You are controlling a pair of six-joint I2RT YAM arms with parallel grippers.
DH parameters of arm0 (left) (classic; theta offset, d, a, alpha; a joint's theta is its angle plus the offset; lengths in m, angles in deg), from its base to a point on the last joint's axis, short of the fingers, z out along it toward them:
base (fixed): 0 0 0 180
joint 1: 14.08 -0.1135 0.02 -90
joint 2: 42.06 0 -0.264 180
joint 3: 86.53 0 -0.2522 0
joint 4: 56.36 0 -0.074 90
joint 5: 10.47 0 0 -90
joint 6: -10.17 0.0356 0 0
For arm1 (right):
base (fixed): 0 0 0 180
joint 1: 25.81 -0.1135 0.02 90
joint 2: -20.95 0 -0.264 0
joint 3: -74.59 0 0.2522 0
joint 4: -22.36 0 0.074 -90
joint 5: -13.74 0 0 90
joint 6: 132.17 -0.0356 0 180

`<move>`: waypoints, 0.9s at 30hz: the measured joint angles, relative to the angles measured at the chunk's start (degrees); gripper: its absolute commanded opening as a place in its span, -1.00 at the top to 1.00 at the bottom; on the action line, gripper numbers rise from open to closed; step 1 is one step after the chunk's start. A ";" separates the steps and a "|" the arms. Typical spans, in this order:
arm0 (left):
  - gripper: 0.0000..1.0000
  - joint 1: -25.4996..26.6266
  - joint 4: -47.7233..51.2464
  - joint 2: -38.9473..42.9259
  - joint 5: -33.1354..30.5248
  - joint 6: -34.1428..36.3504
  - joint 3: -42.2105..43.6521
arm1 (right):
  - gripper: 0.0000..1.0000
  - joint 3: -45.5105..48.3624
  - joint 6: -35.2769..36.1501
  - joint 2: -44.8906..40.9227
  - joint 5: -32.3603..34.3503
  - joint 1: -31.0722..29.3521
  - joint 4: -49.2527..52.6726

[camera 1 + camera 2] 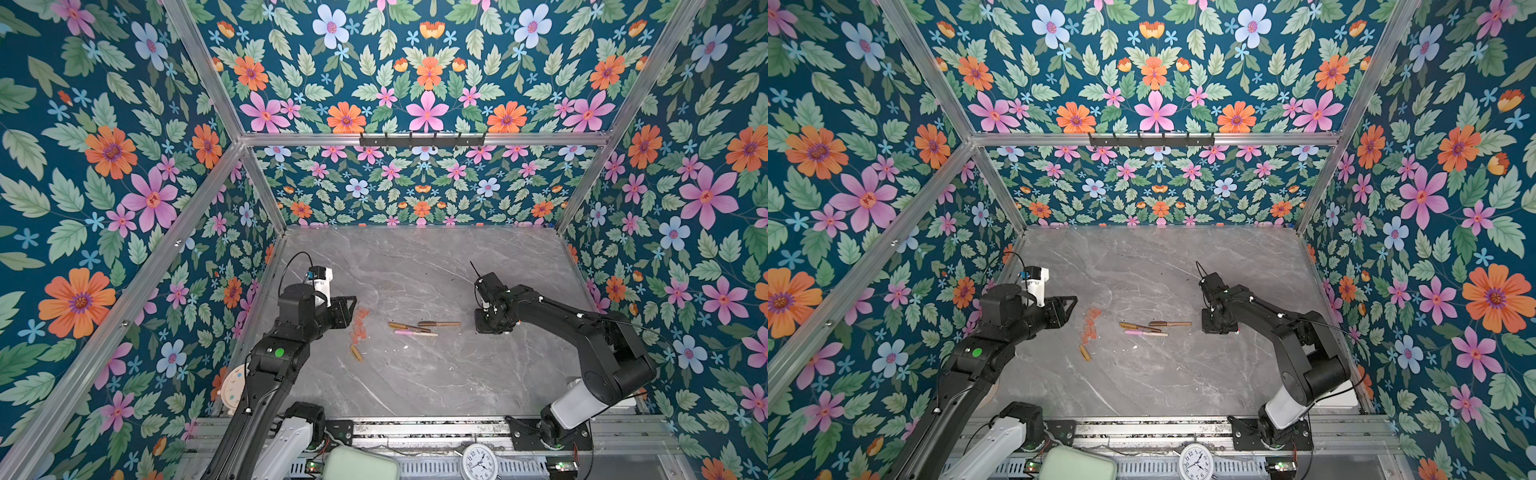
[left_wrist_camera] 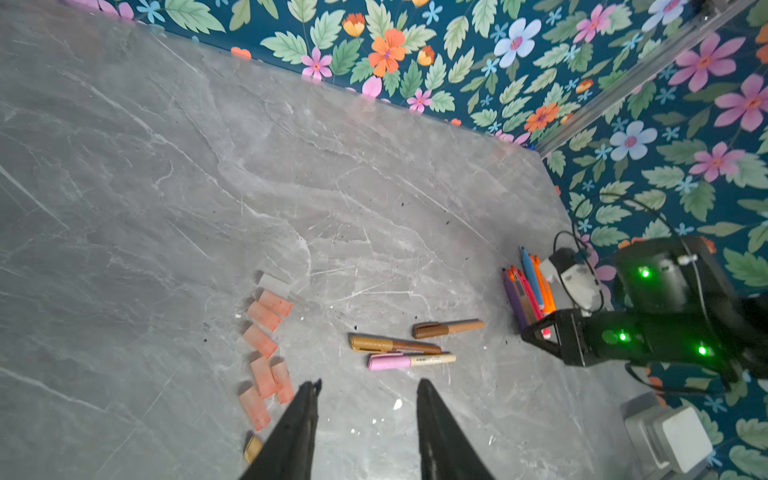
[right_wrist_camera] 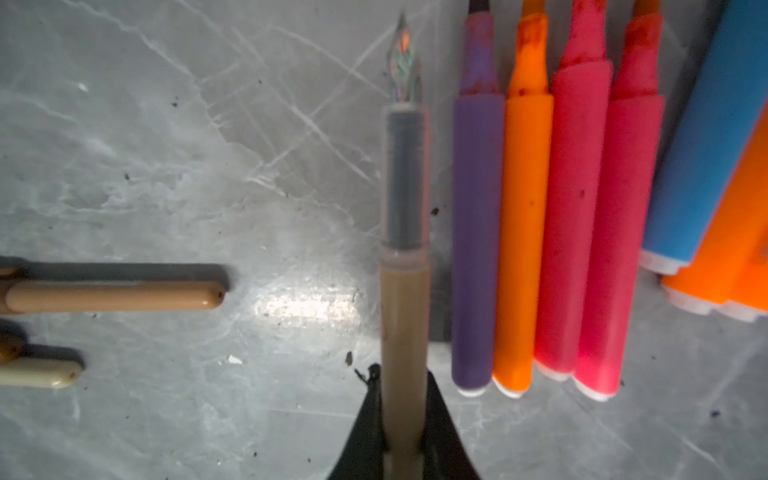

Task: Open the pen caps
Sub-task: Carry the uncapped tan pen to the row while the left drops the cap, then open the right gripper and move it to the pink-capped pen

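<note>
Several translucent orange-pink pen caps (image 1: pixel 359 324) (image 2: pixel 266 345) lie loose in a strip on the grey table, with a gold cap (image 1: pixel 356 352) (image 2: pixel 252 449) at its near end. Three capped pens, brown (image 2: pixel 449 328), gold (image 2: pixel 395 345) and pink (image 2: pixel 411 360), lie mid-table (image 1: pixel 415 328). My left gripper (image 2: pixel 369 386) (image 1: pixel 349 300) hovers open and empty beside the caps. My right gripper (image 3: pixel 405 399) (image 1: pixel 488 328) points down, shut on a tan uncapped pen (image 3: pixel 405 311). That pen sits next to a row of uncapped purple (image 3: pixel 476 232), orange, red-pink and blue pens (image 2: pixel 528 291).
Floral walls close in the table on three sides. A white clock (image 1: pixel 480 461) and a pale green case (image 1: pixel 359 463) sit at the front rail. A pastel toy clock (image 1: pixel 232 386) lies behind the left arm. A white box (image 2: pixel 673 436) stands near the right arm's base.
</note>
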 measured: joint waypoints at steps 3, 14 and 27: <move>0.16 0.00 -0.11 0.59 0.35 1.05 0.42 | 0.28 -0.76 -0.20 0.42 0.39 0.00 0.22; 0.17 0.00 -0.20 0.09 0.94 2.29 0.92 | 0.34 -0.79 -1.42 -3.50 -1.38 -0.96 -0.13; 0.19 0.00 -0.55 1.38 0.72 2.27 1.25 | 0.33 -7.80 5.18 3.76 -13.46 -17.38 -7.61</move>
